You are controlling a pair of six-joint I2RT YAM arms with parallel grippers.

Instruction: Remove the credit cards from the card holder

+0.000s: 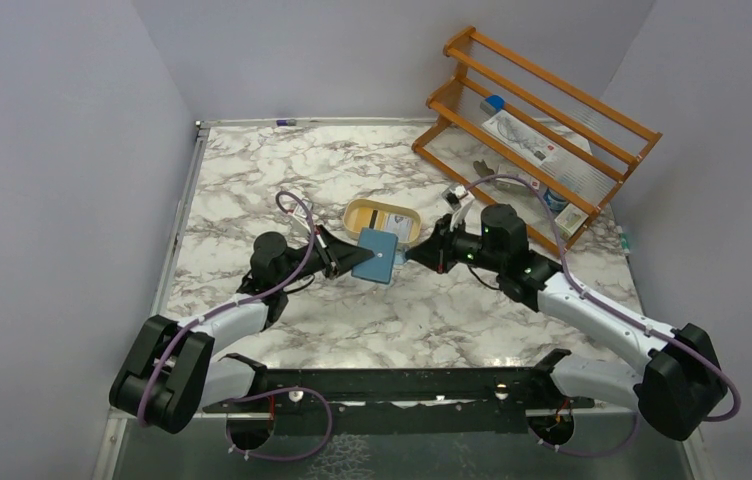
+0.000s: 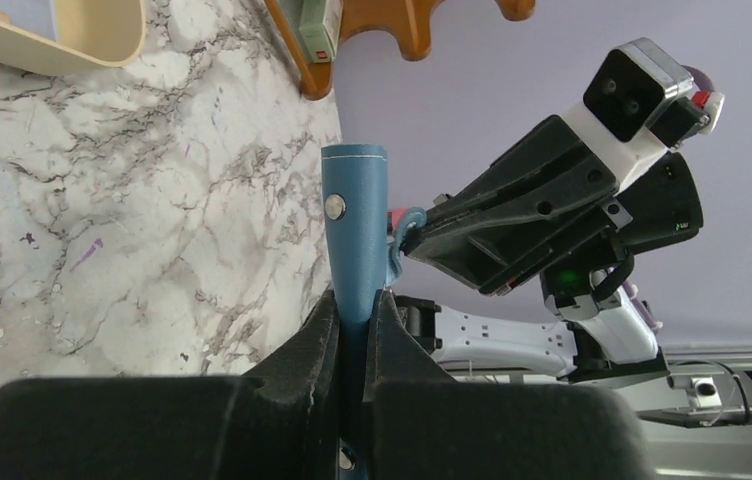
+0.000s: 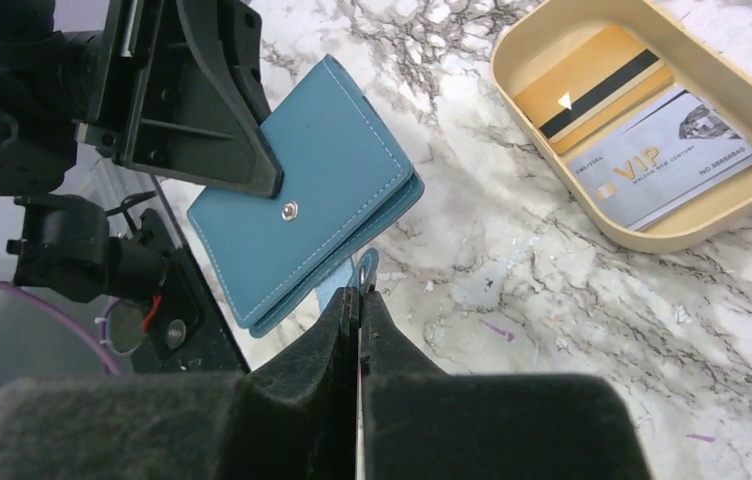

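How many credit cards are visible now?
2, both in the tan dish: an orange dark-striped card and a grey VIP card overlapping it. More may hide beneath or inside the holder.

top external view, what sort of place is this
Likely a robot lab test cell: a marble-patterned table walled in by plain grey panels, a left arm and right arm bolted at its near edge, a wooden rack.
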